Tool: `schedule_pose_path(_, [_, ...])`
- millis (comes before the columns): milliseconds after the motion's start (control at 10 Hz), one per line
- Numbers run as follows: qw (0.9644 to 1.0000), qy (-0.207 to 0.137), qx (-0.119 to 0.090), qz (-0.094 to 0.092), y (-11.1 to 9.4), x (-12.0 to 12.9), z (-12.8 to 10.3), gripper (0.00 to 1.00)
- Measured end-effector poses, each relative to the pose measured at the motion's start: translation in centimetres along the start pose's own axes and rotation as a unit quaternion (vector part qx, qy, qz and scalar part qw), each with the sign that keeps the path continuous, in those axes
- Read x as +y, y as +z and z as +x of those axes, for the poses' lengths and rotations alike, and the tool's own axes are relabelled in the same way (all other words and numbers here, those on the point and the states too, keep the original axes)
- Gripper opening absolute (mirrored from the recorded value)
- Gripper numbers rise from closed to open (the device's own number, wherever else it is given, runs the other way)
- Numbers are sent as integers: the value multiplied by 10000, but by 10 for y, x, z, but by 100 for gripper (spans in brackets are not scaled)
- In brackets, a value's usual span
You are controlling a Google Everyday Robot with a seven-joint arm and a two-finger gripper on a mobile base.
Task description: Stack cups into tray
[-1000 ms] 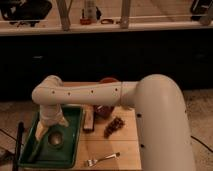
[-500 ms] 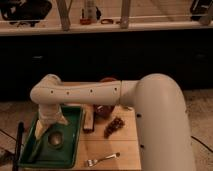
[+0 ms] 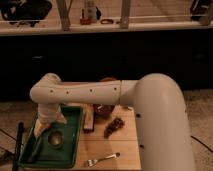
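Observation:
The dark green tray [image 3: 31, 150] lies on the left end of the wooden table. One grey metal cup [image 3: 56, 139] with a dark inside stands upright in it, near the middle. My gripper [image 3: 46, 125] hangs from the white arm over the tray's far left part, just up and left of the cup. It does not touch the cup. No other cup shows.
A red bowl [image 3: 106, 110] sits behind the arm at the table's back. A brown block [image 3: 89, 120] stands by the tray's right rim, with a dark grape-like cluster [image 3: 114, 126] and a fork [image 3: 102, 159] on the wood [image 3: 120, 147]. A black post [image 3: 20, 142] stands left of the tray.

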Motion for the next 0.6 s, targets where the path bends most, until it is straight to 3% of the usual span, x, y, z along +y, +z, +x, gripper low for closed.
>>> schedule_pose_path(600, [10000,16,31,25,-1,0,3,80])
